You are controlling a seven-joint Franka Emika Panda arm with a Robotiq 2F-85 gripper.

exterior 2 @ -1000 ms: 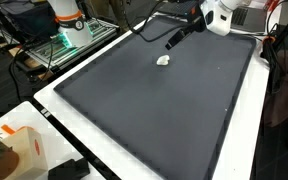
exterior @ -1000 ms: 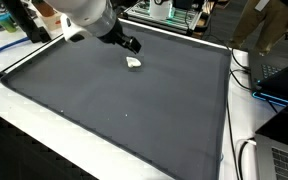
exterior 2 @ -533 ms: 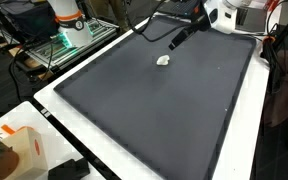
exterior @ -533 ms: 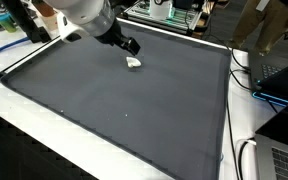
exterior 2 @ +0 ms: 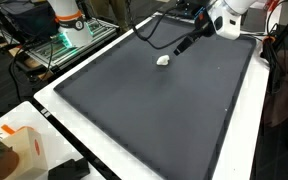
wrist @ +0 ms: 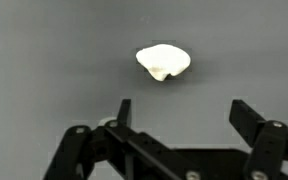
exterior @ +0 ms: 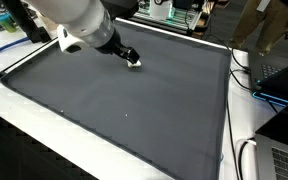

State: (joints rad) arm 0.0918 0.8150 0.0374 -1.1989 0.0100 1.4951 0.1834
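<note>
pincer (wrist: pixel 181 108): wide open, empty, just short of the white lump (wrist: pixel 163 62).
table (exterior 2: pixel 134 110): white lump lies free, far end.
progress: approach under way, no grip yet.

2 oblique exteriors, shared mat (exterior: pixel 124 110) — wrist close above
</note>
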